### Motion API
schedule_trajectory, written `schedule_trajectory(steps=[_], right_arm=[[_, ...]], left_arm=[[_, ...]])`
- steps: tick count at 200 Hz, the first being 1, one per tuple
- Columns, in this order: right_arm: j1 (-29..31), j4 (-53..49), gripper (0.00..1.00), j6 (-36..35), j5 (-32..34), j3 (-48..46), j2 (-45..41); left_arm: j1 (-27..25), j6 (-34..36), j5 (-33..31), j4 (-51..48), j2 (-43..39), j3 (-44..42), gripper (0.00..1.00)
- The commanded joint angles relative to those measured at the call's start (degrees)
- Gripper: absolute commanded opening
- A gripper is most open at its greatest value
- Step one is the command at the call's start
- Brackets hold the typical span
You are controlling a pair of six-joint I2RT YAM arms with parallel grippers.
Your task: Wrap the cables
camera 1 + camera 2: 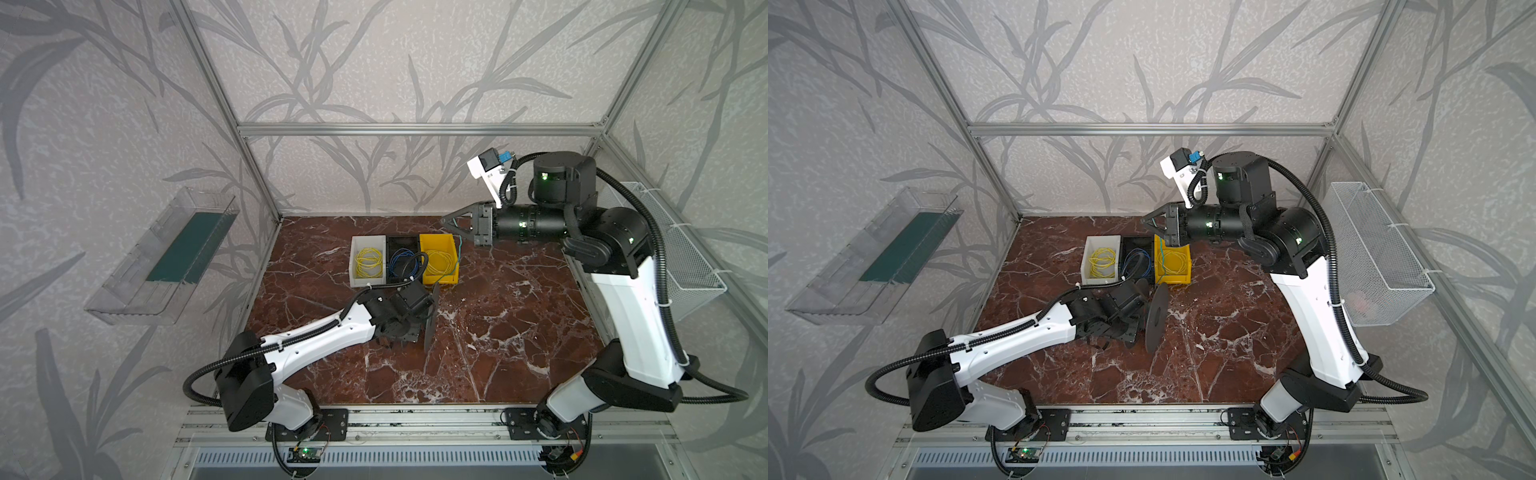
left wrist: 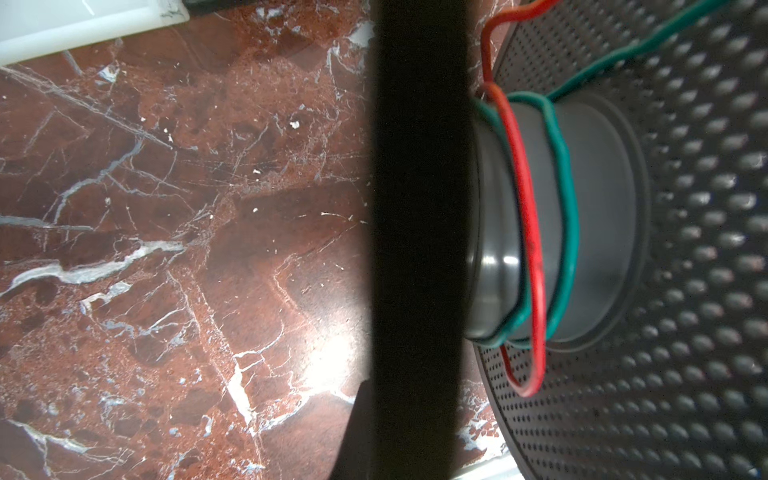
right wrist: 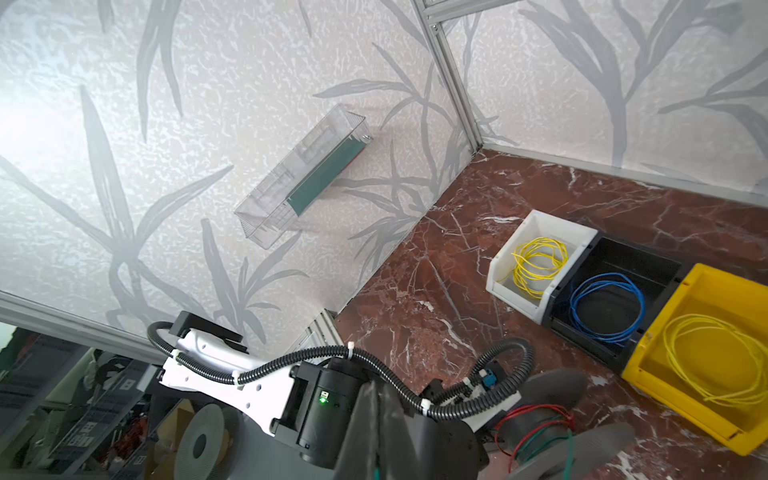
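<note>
The teal-green cable point(image 1: 459, 255) hangs from my right gripper point(image 1: 444, 220), which is shut on it high above the back of the yellow bin. From there it runs down to a black spool point(image 1: 432, 316) standing on edge on the marble table. In the left wrist view the cable point(image 2: 567, 216) lies in loose turns round the spool's grey hub point(image 2: 602, 232), beside a red wire point(image 2: 528, 216). My left gripper point(image 1: 422, 321) is shut on the spool at its flange, and the wrist hides its fingers. A bit of teal shows between the right fingers point(image 3: 370, 415).
Three bins stand in a row at the back. The white bin point(image 1: 356, 282) holds a yellow coil, the black bin point(image 1: 403, 242) a blue coil, the yellow bin point(image 1: 454, 272) another yellow coil. A clear shelf point(image 1: 166, 257) hangs on the left wall, a mesh basket point(image 1: 673, 249) on the right.
</note>
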Motion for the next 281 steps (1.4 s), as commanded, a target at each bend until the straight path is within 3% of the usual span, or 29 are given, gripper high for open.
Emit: schedule_trajectory(steps=[1,67,85,105,121,164,196,219,250,281], right_arm=[[1.2,11.4,0.00,6.1,-6.2,-3.4,-3.5],[10.1,14.5,0.00,7.8,-2.1,-11.1,-10.9],[13.8,18.2,0.00,10.5,-1.6,-16.2,-14.1],[20.9,20.9,0.00,10.6,2.6,-21.4,-18.3],[25.2,26.1,0.00,12.7,3.9,-29.8,-22.5],[28.1,40.6,0.00,23.8,3.5,-57.9,-36.3],[28.4,37.7,0.00,28.4,11.5,-71.8,-50.9],[28.4,34.0,0.00,28.0,6.0,-72.1,-53.0],[29.0,30.4,0.00,28.5,6.6,-76.3,-57.4],[28.9,23.8,0.00,31.7,13.3,-82.9,-67.9]], left_arm=[[1.0,-2.4,0.5,-5.4,1.9,-1.0,0.00],[4.5,-10.4,2.8,2.3,-6.6,-2.7,0.00],[5.5,-12.3,2.6,8.9,-11.2,-4.9,0.00],[5.9,-14.6,0.0,8.0,-13.8,-1.9,0.00],[6.5,-15.1,-0.9,8.0,-14.6,0.4,0.00],[10.1,-17.3,2.2,14.7,-12.9,3.9,0.00],[13.5,-17.5,3.6,17.9,-10.6,8.2,0.00],[14.4,-16.1,1.4,15.5,-6.9,14.4,0.00],[15.6,-15.7,2.5,16.4,-4.0,19.4,0.00],[19.2,-19.4,7.6,24.9,-6.8,14.4,0.00]])
